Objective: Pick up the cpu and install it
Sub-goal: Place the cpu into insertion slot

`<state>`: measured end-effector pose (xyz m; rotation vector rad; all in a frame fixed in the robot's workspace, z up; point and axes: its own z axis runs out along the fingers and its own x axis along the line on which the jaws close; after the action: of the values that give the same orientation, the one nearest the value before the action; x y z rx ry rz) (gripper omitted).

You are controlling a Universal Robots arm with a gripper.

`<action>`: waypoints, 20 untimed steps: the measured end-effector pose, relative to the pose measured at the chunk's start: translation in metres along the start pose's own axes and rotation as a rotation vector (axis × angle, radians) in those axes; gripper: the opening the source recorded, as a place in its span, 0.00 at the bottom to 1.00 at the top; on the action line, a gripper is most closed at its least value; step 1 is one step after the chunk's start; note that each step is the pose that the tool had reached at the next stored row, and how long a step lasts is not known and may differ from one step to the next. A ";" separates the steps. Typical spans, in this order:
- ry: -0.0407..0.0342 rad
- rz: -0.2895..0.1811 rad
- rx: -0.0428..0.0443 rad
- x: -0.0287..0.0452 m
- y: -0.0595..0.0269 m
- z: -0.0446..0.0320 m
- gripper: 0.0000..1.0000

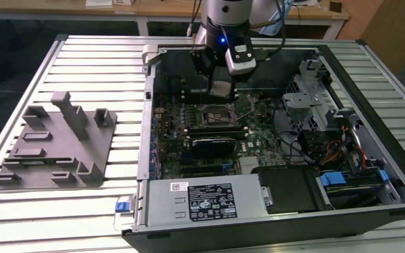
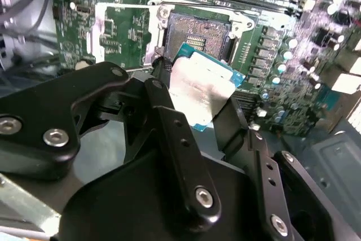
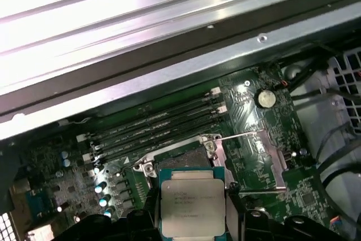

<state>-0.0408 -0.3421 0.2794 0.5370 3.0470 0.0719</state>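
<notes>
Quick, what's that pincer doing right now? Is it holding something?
Pincer: shut on the cpu, holding it clear of the board, close to the open motherboard socket.

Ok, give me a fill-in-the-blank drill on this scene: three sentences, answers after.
1. The gripper holds the ____ by two opposite edges.
2. It hangs over the motherboard, close to the open, empty ____.
3. The grey tray lies on the exterior view's ____ of the computer case.
Missing words: cpu, socket, left.
</notes>
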 end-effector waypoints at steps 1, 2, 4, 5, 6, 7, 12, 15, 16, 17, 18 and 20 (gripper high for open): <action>-0.0010 0.018 0.0007 0.0000 0.0000 0.0000 0.55; -0.0019 0.036 0.0015 0.0000 0.0000 0.0000 0.55; -0.0039 0.072 0.0028 0.0000 0.0000 0.0000 0.55; -0.0048 0.090 0.0034 0.0000 0.0000 0.0001 0.55; -0.0058 0.108 0.0041 0.0000 0.0000 0.0001 0.55; -0.0069 0.127 0.0049 0.0000 0.0000 0.0000 0.55; -0.0117 0.217 0.0083 0.0000 0.0000 0.0002 0.55; -0.0146 0.271 0.0104 0.0000 0.0000 0.0003 0.55; -0.0156 0.290 0.0110 0.0000 0.0000 0.0004 0.55; -0.0166 0.309 0.0117 0.0000 0.0000 0.0004 0.55; -0.0176 0.326 0.0124 0.0000 0.0000 0.0004 0.55; -0.0195 0.363 0.0138 0.0000 0.0000 0.0006 0.55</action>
<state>-0.0408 -0.3421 0.2788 1.0761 2.8930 0.0576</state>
